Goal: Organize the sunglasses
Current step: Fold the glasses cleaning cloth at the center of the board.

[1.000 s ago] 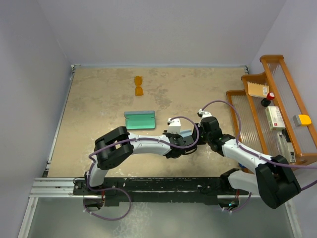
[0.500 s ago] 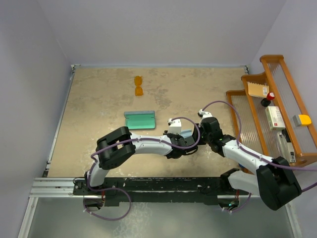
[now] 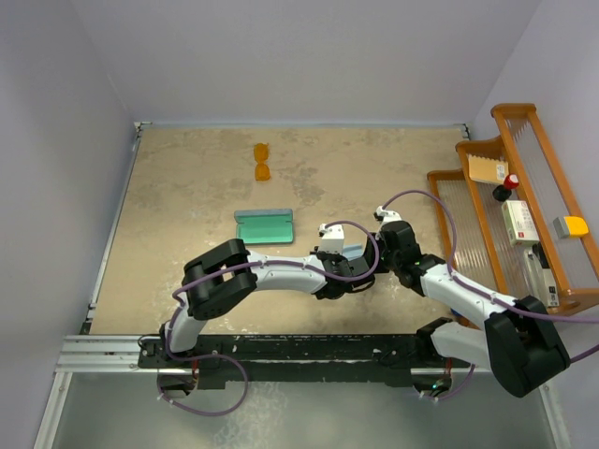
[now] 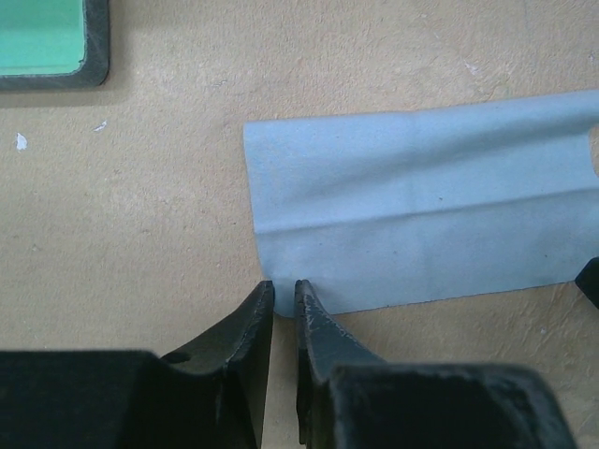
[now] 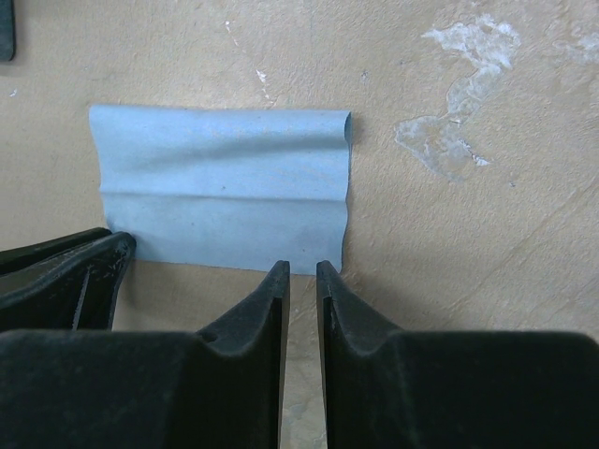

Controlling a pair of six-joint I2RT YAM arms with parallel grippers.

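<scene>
Overhead view wide; both wrist views close, sharing blue cloth [image 4: 421, 206].

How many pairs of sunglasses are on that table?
1: the sunglasses lie at the table's far side, beyond the open case. No others are visible, though the arms hide some tabletop.

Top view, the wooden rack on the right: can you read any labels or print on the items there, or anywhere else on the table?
No text can be read.
White box on the wooden rack: red and dark print, too small to read.
Tan card: marks too blurred to read.
Blue cloth, open case, sunglasses: no markings visible.
</scene>
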